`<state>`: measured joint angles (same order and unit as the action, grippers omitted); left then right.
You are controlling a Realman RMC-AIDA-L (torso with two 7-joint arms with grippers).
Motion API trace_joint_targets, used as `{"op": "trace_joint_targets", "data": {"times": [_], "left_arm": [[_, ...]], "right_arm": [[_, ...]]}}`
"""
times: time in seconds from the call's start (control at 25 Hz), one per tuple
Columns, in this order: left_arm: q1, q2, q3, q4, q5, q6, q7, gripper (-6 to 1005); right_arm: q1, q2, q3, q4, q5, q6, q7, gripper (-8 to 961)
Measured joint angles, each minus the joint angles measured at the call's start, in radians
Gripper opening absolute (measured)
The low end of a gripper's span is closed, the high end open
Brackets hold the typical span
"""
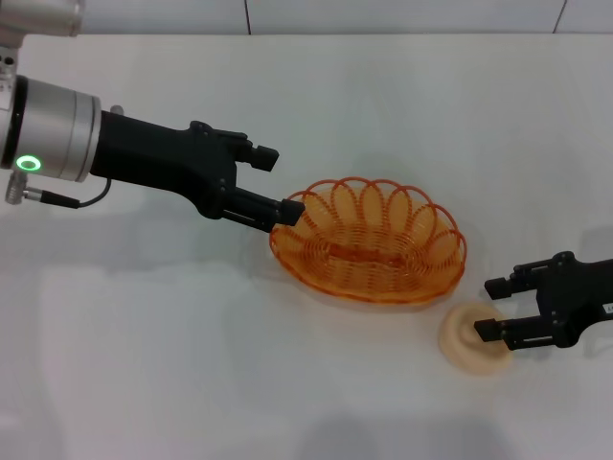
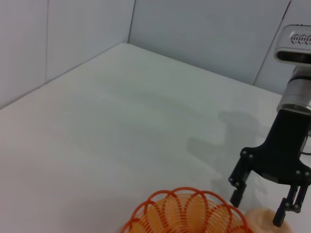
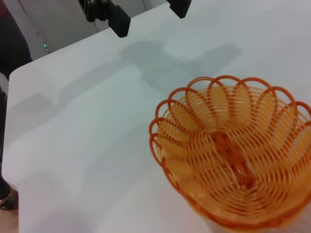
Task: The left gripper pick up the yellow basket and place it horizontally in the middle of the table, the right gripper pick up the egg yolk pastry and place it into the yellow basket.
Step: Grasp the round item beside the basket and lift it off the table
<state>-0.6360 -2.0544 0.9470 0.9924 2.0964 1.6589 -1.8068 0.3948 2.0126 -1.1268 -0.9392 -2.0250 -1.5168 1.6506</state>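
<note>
Orange yellow basket (image 1: 369,240) sits mid-worktop (image 1: 192,364); your left end effector (image 1: 280,182), spread wide, hovers by its left rim, right end effector (image 1: 493,309) spread at the egg yolk pastry (image 1: 466,340).

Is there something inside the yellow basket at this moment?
No. The basket holds nothing; only its own wire floor shows. The pastry lies outside on the table, at the right gripper's fingers.

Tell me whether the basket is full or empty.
Empty. The right wrist view shows only bare mesh inside the basket; the pastry lies on the table beside it.
</note>
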Motion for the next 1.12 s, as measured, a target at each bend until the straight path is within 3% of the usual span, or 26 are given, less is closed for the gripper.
{"op": "trace_joint_targets", "data": {"times": [0.08,0.52,0.88,1.12], "left_arm": [[0.003,0.0,0.0,0.0,0.0,-0.002,0.0,891],[0.009,-0.006,-0.001,0.0,-0.026,0.004,-0.002,890],[0.016,-0.006,-0.001,0.0,-0.028,0.008,-0.003,890],[0.019,-0.006,-0.001,0.0,-0.041,0.009,-0.003,890]], "right_arm": [[-0.004,0.0,0.0,-0.001,0.0,0.001,0.0,781],[-0.016,0.0,-0.002,0.002,0.0,-0.005,0.0,331],[-0.016,0.0,-0.003,0.003,-0.001,-0.009,0.01,118],[-0.016,0.0,-0.004,0.002,-0.005,-0.003,0.031,105]]}}
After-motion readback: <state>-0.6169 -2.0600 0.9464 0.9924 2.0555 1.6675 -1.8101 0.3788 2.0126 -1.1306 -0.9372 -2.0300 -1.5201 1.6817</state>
